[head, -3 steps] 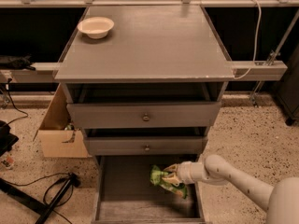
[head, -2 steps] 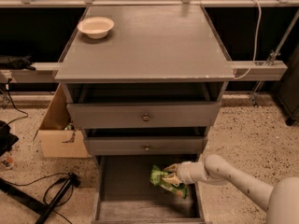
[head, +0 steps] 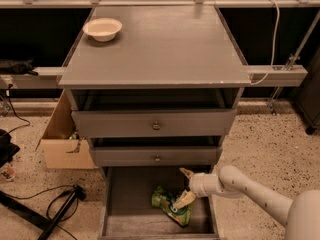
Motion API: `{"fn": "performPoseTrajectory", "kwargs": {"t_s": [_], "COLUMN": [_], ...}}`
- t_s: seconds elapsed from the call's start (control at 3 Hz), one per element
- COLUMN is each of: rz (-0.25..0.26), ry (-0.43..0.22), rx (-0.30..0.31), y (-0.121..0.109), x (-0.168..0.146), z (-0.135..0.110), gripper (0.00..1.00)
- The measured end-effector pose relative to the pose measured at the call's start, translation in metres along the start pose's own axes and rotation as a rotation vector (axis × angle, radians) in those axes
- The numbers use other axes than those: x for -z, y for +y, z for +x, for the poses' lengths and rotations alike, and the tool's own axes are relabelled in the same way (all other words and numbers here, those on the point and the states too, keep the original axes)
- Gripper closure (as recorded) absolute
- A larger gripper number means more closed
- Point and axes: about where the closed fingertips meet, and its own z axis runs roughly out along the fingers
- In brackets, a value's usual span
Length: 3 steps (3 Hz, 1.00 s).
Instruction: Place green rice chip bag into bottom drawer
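Note:
The green rice chip bag (head: 169, 205) lies on the floor of the open bottom drawer (head: 131, 194), right of its middle. My gripper (head: 185, 186) reaches into the drawer from the right, just above and to the right of the bag. Its two tan fingers are spread apart, one pointing up (head: 186, 173) and one resting at the bag's upper edge (head: 183, 200). The gripper is open and holds nothing. My white arm (head: 250, 190) comes in from the lower right.
The two knobbed drawers (head: 156, 125) above stand slightly pulled out over the bottom drawer. A cream bowl (head: 102, 29) sits on the cabinet top at the back left. A cardboard box (head: 62, 141) and black cables with a stand (head: 57, 209) lie on the floor at the left.
The gripper has opened and let go of the bag. The bag has dropped down and to the left onto the drawer floor.

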Motion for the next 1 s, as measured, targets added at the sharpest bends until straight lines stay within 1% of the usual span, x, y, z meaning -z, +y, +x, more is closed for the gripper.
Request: {"fn": "performPoseTrajectory", "kwargs": {"t_s": [0.33,0.67,1.0], "rz": [0.000,-0.028,-0.017], "ry": [0.000,-0.014,0.001], "rx": [0.000,0.018,0.056], "y": [0.000,0.005,0.014], "x": [0.000,0.001,0.027], "z": [0.000,-0.009,-0.034], "gripper": [0.00,0.00,0.00]}}
